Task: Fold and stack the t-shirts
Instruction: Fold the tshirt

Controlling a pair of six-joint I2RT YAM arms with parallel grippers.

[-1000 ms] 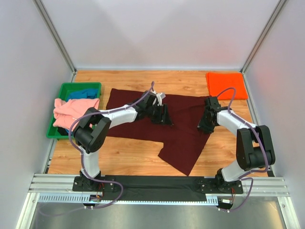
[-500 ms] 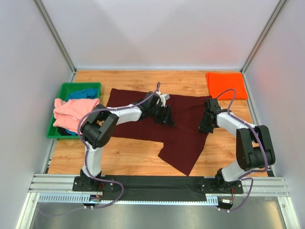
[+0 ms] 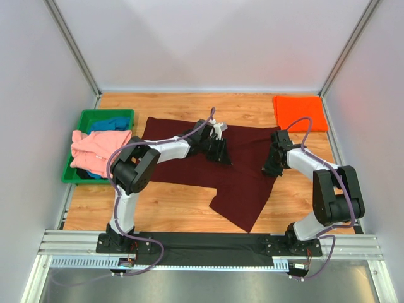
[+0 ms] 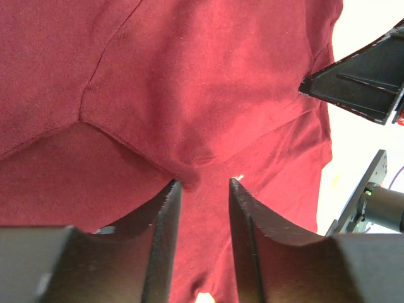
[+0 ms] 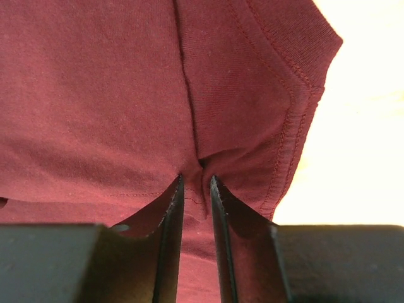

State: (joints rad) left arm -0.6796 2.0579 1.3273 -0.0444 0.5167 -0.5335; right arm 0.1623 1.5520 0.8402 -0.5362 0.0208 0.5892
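The large dark maroon t-shirt (image 3: 243,183) lies spread on the wooden table, with one part hanging toward the near edge. My left gripper (image 3: 221,155) is pressed down on the shirt's middle. In the left wrist view its jaws (image 4: 201,184) stand apart over the cloth (image 4: 189,82), with a small ridge at the left fingertip. My right gripper (image 3: 271,166) is at the shirt's right edge. In the right wrist view (image 5: 196,180) it is nearly closed around a fold of the maroon cloth (image 5: 95,82) near a sleeve hem. The orange t-shirt (image 3: 300,112) lies folded at the back right.
A green tray (image 3: 85,118) stands at the left, holding the salmon-pink shirt (image 3: 98,146) and the blue shirt (image 3: 110,124). White walls enclose the table on three sides. The arm bases and a black rail lie along the near edge.
My left arm's elbow has swung right and the left gripper has edged slightly right on the shirt. The right gripper has shifted only a little. The shirt's outline is much the same.
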